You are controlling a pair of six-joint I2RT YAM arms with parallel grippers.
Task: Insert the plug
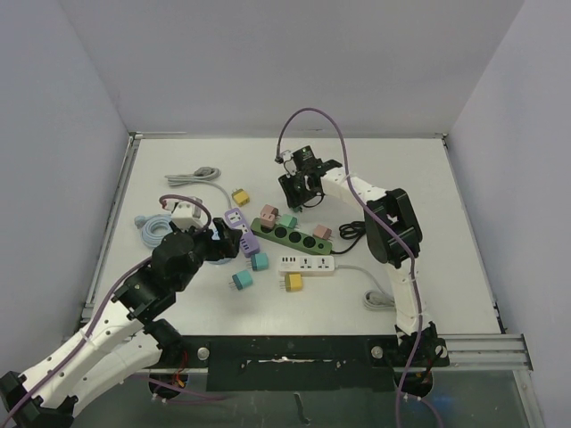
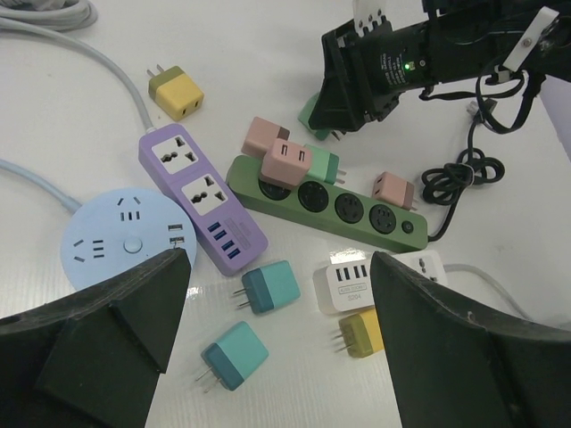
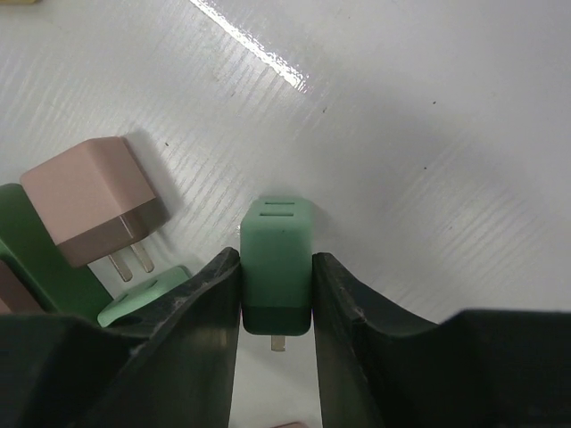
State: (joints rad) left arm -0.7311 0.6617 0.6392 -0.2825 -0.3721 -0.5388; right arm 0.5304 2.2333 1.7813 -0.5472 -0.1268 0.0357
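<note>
My right gripper (image 3: 277, 260) is shut on a green two-pin plug (image 3: 276, 267), its pins pointing back toward the wrist, held just above the white table. From above, this gripper (image 1: 299, 191) hangs beside the far left end of the green power strip (image 1: 291, 234). In the left wrist view the strip (image 2: 343, 207) carries a pink plug (image 2: 285, 163) at its left end, and a mint plug (image 2: 320, 166) lies behind the strip. My left gripper (image 2: 277, 267) is open and empty above two teal plugs (image 2: 272, 285).
A purple strip (image 2: 201, 196), a round blue socket hub (image 2: 120, 236) and a white strip (image 2: 355, 282) lie around the green one. Loose yellow plugs (image 2: 176, 92) and pink plugs (image 2: 393, 190) are scattered. A pink plug (image 3: 89, 201) lies left of my right fingers.
</note>
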